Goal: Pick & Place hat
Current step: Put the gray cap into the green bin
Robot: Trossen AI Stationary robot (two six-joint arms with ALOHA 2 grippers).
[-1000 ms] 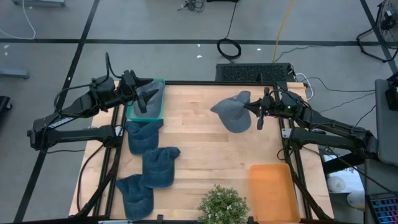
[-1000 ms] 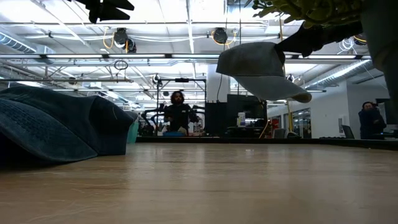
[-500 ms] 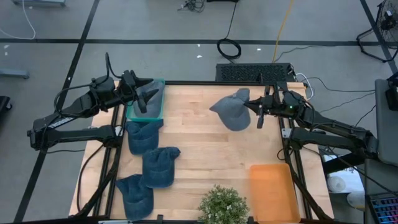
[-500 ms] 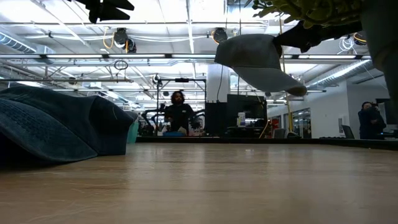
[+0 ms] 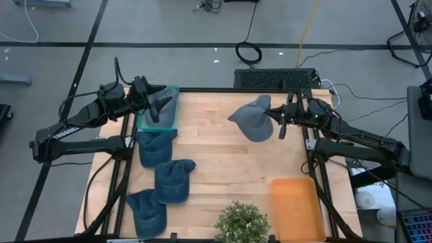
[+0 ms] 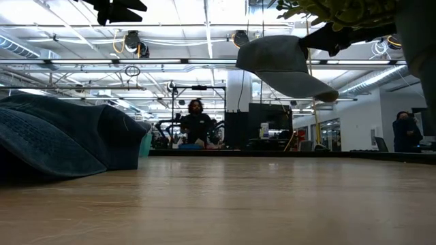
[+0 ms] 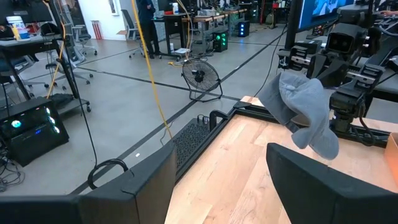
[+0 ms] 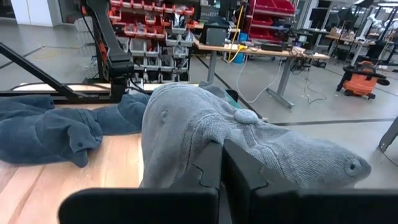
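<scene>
The grey hat hangs in the air over the table's far right part, and it shows in the low view well above the tabletop. My right gripper is shut on it from the right. My left gripper waits open above the teal bin at the far left; in its wrist view the fingers stand wide apart and the grey hat shows far off. Three blue hats lie on the table along its left side. My right gripper pinches a fold of the grey hat's crown cloth between its two fingers, close to the top button. The fingers come about level from the table's right side. The hat is lifted clear, its brim sloping downward.
An orange tray lies at the near right corner and a potted plant stands at the near edge. Bare wood lies in the table's middle. People show in the room beyond the table.
My right gripper has risen a little, still shut on the grey hat. The hat has gone up with it and tipped slightly, its brim now slanting more steeply downward.
</scene>
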